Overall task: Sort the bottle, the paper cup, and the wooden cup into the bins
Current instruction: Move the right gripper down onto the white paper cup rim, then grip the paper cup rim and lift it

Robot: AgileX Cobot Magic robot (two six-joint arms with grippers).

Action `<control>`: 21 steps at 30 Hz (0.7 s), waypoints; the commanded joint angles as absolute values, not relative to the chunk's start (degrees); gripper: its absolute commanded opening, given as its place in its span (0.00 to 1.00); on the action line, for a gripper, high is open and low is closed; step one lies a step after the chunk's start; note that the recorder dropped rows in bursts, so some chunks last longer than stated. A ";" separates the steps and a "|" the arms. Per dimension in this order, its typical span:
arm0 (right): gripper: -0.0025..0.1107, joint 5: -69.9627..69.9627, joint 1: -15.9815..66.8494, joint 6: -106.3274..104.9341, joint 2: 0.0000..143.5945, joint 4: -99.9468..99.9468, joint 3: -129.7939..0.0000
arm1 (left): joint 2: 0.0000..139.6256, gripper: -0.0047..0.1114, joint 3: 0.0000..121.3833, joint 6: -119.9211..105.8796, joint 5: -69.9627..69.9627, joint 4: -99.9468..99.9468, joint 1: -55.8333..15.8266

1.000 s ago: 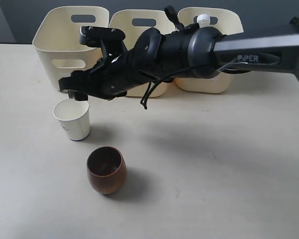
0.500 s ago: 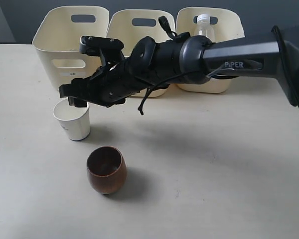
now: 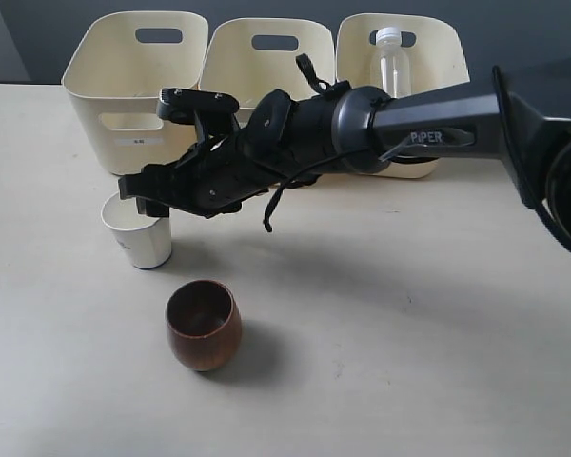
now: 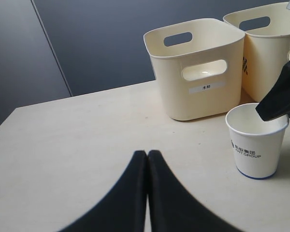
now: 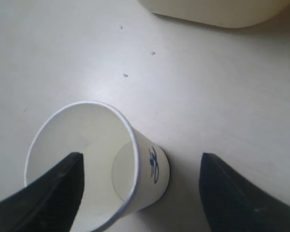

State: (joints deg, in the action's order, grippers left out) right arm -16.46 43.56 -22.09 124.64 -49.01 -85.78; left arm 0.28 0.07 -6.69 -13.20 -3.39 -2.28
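- While the bottle [image 3: 392, 63] stands upright in the rightmost of three bins [image 3: 97, 88] at the back of the counter [image 3: 438, 314], the exterior view shows the paper cup [image 3: 139, 231] and wooden cup [image 3: 203, 326] out on the counter, well apart from the bottle. The right tool [image 3: 150, 195] reaches across the middle and hangs at the paper cup's rim.
- Left wrist view: left tool [image 4: 147, 159] clenched, fingertips pressed together, holding nothing, parked away from the work. Paper cup [image 4: 256, 140] upright just in front of the nearest bin [image 4: 198, 67]; a dark finger of the right tool overlaps its rim.
- Right wrist view: right tool [image 5: 140, 186] released, jaws spread wide. One finger [image 5: 55, 191] sits over the mouth of the paper cup [image 5: 94, 162], the other [image 5: 237, 188] outside, so the near wall lies between them.
- Judgement: step in hand is gripping the paper cup. Lower a little so the wall sits deeper between the fingers, close gently to avoid crushing, lift straight up before moving to a bin.
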 commanded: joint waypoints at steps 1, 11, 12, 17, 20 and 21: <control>0.59 -15.71 43.48 -22.28 124.54 -49.48 -86.00 | 0.00 0.04 0.00 -6.58 -12.91 -3.72 -2.47; 0.35 -15.71 43.48 -22.28 124.53 -49.59 -86.00 | 0.00 0.04 0.00 -6.58 -12.91 -3.72 -2.47; 0.31 -15.82 43.48 -22.28 124.53 -49.59 -86.00 | 0.00 0.04 0.00 -6.58 -13.02 -3.72 -2.47; 0.29 -16.28 43.48 -22.28 124.53 -49.59 -86.00 | 0.00 0.04 0.00 -6.58 -12.91 -3.72 -2.47; 0.29 -16.28 43.48 -22.28 124.53 -49.59 -86.00 | 0.00 0.04 0.00 -6.58 -12.91 -3.72 -2.47; 0.29 -16.28 43.48 -22.28 124.53 -49.59 -86.00 | 0.00 0.04 0.00 -6.58 -12.91 -3.72 -2.47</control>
State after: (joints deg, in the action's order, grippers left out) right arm -16.55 43.56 -22.09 124.64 -49.68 -85.78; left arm 0.28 0.07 -6.69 -13.20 -3.39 -2.28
